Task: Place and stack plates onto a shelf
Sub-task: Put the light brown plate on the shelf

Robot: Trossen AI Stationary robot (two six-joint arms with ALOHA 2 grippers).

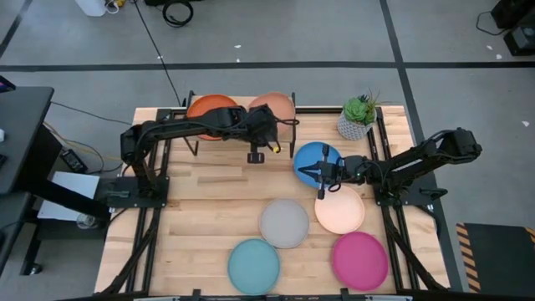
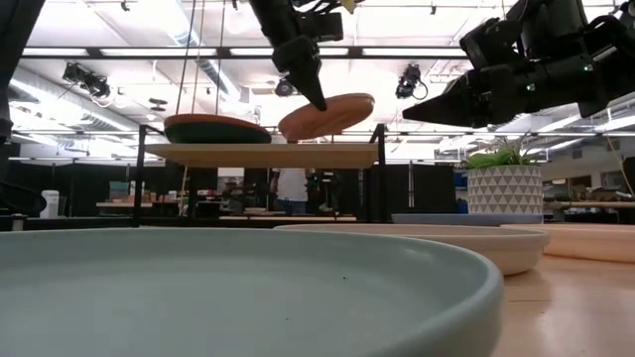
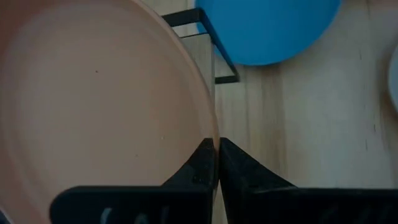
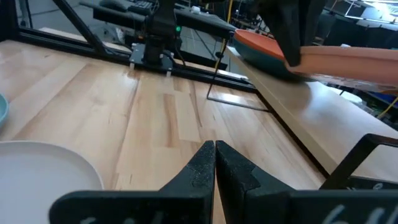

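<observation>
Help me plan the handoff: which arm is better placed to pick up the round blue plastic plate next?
Right. The right gripper hovers shut over the blue plate, while the left gripper is clamped on the tan brown plate above the shelf.

The shelf (image 1: pixel 242 117) is crowded: the orange plate (image 1: pixel 211 105) fills its left half, and the left gripper (image 1: pixel 269 134) holds the tan plate (image 1: pixel 277 104) tilted over the right half. Bare tabletop (image 1: pixel 209 192) lies open in front. The potted plant (image 1: pixel 359 117) blocks the far right corner, and the right gripper (image 1: pixel 322 173) hangs over the blue plate (image 1: pixel 309 156).
</observation>
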